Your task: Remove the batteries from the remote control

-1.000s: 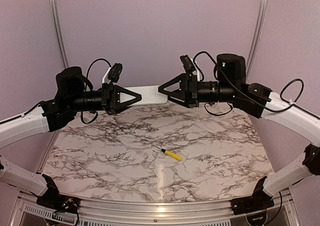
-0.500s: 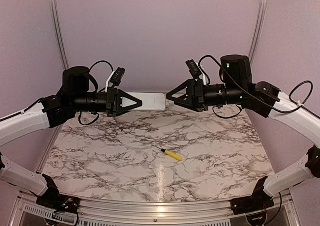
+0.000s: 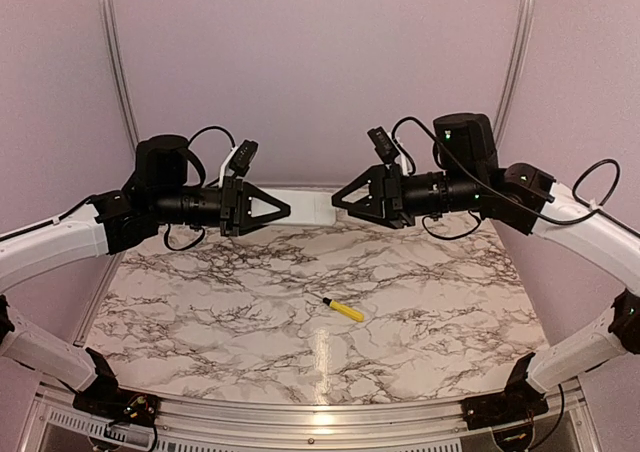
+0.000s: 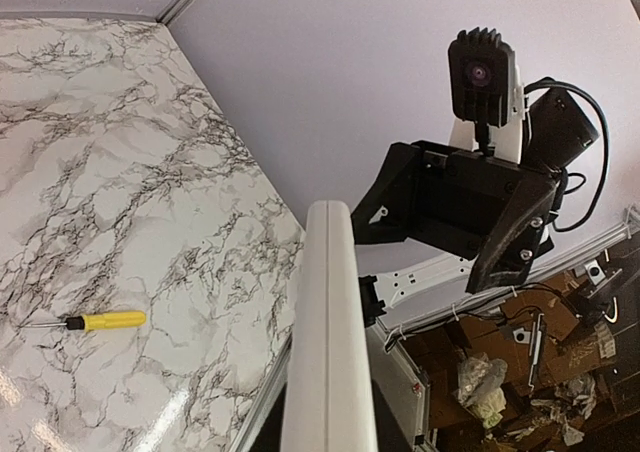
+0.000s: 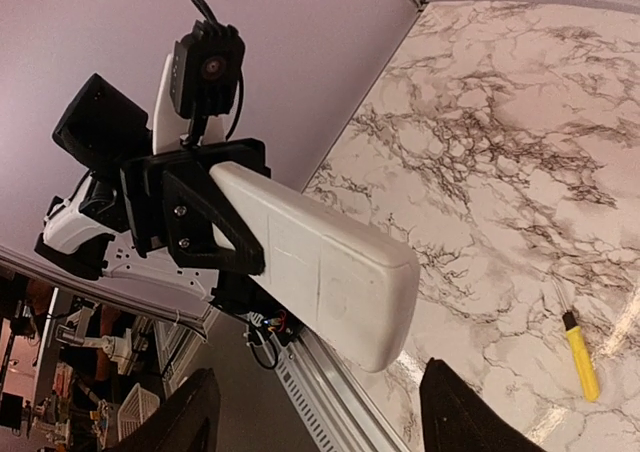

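Right gripper (image 3: 338,200) now sits closer to the remote (image 5: 320,262), jaws apart, empty; left gripper (image 3: 286,210) clamps it; no batteries out yet.

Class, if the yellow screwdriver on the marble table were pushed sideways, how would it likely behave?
The screwdriver probably rolls: its handle looks round. Small and slim, it seems light. The glossy table may let it slide.

The top view sits high behind the arm bases, looking down and forward across the marble tabletop (image 3: 420,302) to the back wall. The left wrist camera looks close along the remote control (image 4: 328,352) toward the right gripper (image 4: 428,250). The right wrist camera faces back at the left gripper (image 5: 240,247). All three views share the remote control, the tabletop and the yellow-handled screwdriver (image 3: 343,309).
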Tool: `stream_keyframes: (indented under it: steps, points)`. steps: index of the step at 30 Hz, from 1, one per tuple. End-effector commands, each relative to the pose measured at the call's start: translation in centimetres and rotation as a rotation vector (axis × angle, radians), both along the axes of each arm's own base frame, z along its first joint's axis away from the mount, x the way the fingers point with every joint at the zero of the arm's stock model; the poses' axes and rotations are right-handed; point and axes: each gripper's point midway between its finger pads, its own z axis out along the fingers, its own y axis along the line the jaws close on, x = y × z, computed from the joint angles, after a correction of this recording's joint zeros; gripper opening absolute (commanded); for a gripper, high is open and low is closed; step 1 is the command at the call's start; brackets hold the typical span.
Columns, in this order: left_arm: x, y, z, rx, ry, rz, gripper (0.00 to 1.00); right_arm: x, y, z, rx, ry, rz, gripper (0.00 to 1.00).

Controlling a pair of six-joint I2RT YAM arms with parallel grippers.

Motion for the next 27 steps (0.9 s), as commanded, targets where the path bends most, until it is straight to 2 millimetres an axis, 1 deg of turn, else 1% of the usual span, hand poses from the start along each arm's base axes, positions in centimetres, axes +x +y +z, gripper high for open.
stream_keyframes:
  steps: [1, 5, 10, 13, 20, 22, 27]
  points:
    - [-0.4, -0.3, 2.4, -0.078, -0.044, -0.035, 0.00, 1.0, 0.3, 0.1, -0.018, 0.014, -0.026, 0.67]
    - [-0.5, -0.3, 2.4, -0.096, -0.031, -0.039, 0.00, 1.5, 1.2, 0.1, -0.012, 0.020, -0.010, 0.66]
    - [-0.6, -0.4, 2.2, -0.103, -0.019, -0.044, 0.00, 2.0, 2.3, 0.4, -0.002, 0.015, 0.013, 0.55]
    - [-0.7, -0.4, 2.1, -0.102, -0.016, -0.047, 0.00, 2.1, 2.6, 0.5, 0.005, 0.016, 0.020, 0.51]
    - [-0.8, -0.3, 1.8, -0.099, -0.014, -0.043, 0.00, 2.0, 2.9, -0.1, 0.005, 0.031, 0.037, 0.37]
    - [-0.9, -0.3, 1.7, -0.099, -0.012, -0.046, 0.00, 2.0, 3.0, -0.3, 0.001, 0.036, 0.041, 0.31]
    - [-0.9, -0.1, 1.8, -0.104, -0.015, -0.042, 0.00, 1.8, 3.0, -0.8, -0.010, 0.054, 0.044, 0.22]
